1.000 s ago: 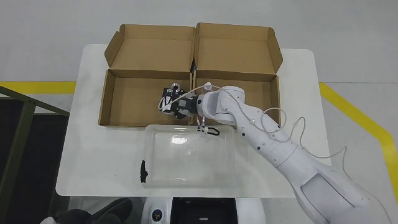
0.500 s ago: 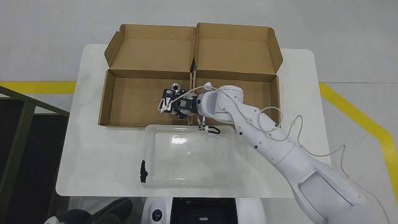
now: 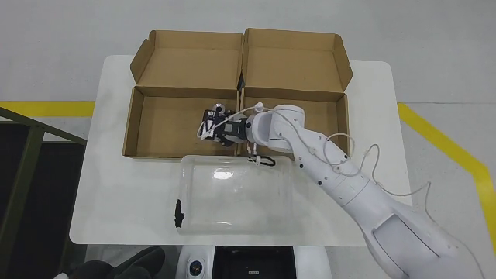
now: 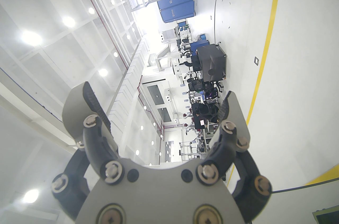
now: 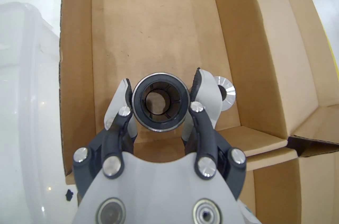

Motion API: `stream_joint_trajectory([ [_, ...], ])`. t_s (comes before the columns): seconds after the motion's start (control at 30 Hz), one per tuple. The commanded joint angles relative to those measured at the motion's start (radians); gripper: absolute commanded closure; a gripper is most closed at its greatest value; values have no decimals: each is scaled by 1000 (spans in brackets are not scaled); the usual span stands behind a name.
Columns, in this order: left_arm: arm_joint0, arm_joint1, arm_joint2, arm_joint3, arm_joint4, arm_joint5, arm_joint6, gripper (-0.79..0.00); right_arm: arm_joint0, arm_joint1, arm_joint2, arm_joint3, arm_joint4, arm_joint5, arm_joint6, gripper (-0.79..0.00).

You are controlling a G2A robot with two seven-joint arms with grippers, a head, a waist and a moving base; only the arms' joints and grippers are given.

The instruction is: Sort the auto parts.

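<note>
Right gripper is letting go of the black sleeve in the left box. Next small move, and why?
Probably keep opening the right gripper: it is letting go of the black metal-rimmed cylindrical sleeve in the left brown cardboard box, beside the silver metal disc, so a full release should leave it there.

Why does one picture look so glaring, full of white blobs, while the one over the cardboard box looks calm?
Left wrist view: the left gripper faces ceiling lamps, which flare white, and straight lines bow at the edges. Right wrist view: even light, a soft shadow beneath the black ring on the cardboard box floor.
</note>
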Motion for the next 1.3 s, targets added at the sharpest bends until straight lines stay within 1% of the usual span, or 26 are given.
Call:
stream_joint_trajectory([
  [0.0, 0, 0, 0, 0, 0, 0, 0, -785, -6, 4, 13, -19, 4, -7, -1, -437],
  [0.2, 0, 0, 0, 0, 0, 0, 0, -785, -38, 16, 54, -89, 23, -17, -4, -483],
  [0.3, 0, 0, 0, 0, 0, 0, 0, -785, -65, 24, 78, -140, 36, -18, -5, -471],
  [0.47, 0, 0, 0, 0, 0, 0, 0, -785, -113, 40, 125, -228, 46, -25, -6, -483],
  [0.67, 0, 0, 0, 0, 0, 0, 0, -785, -187, 67, 207, -355, 54, -33, -21, -486],
  [0.97, 0, 0, 0, 0, 0, 0, 0, -785, -359, 114, 353, -573, 30, -59, -60, -548],
  [1.03, 0, 0, 0, 0, 0, 0, 0, -785, -403, 123, 378, -611, 26, -83, -79, -597],
  [1.07, 0, 0, 0, 0, 0, 0, 0, -785, -423, 129, 392, -627, 18, -91, -81, -610],
  [1.13, 0, 0, 0, 0, 0, 0, 0, -785, -464, 138, 418, -659, 9, -103, -93, -585],
  [1.27, 0, 0, 0, 0, 0, 0, 0, -785, -547, 155, 475, -700, -8, -117, -126, -563],
])
